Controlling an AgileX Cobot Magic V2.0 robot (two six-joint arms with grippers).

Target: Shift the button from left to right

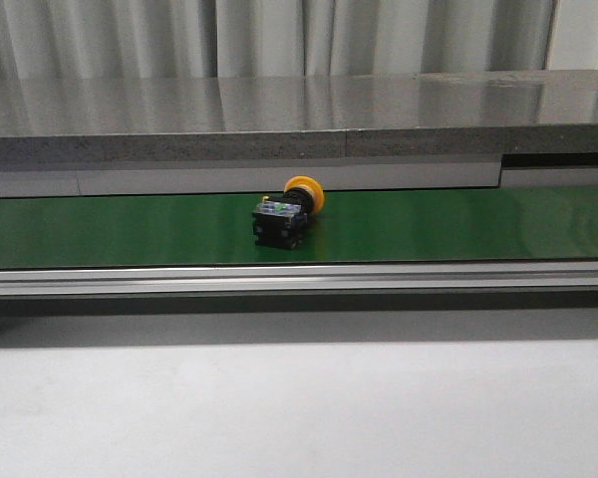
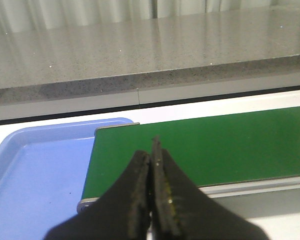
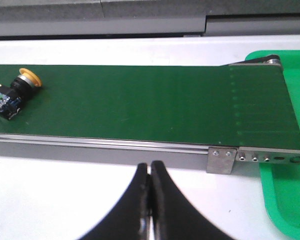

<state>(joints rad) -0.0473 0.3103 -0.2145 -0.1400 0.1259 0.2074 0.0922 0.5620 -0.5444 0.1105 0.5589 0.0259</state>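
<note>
The button [image 1: 284, 213] lies on its side on the green conveyor belt [image 1: 458, 224], yellow-orange cap toward the back, black body with a pale label toward me. The right wrist view shows the button [image 3: 14, 91] at the belt's far left part. My right gripper [image 3: 150, 166] is shut and empty, over the white table in front of the belt rail, well apart from the button. My left gripper [image 2: 151, 150] is shut with nothing in it, over the belt's left end; the button does not show in that view. Neither gripper appears in the front view.
A blue tray [image 2: 35, 170] sits beside the belt's left end. A green tray [image 3: 285, 200] sits under the belt's right end, by the metal bracket [image 3: 222, 159]. An aluminium rail [image 1: 299, 279] runs along the belt's front. A grey stone counter [image 1: 279, 110] stands behind.
</note>
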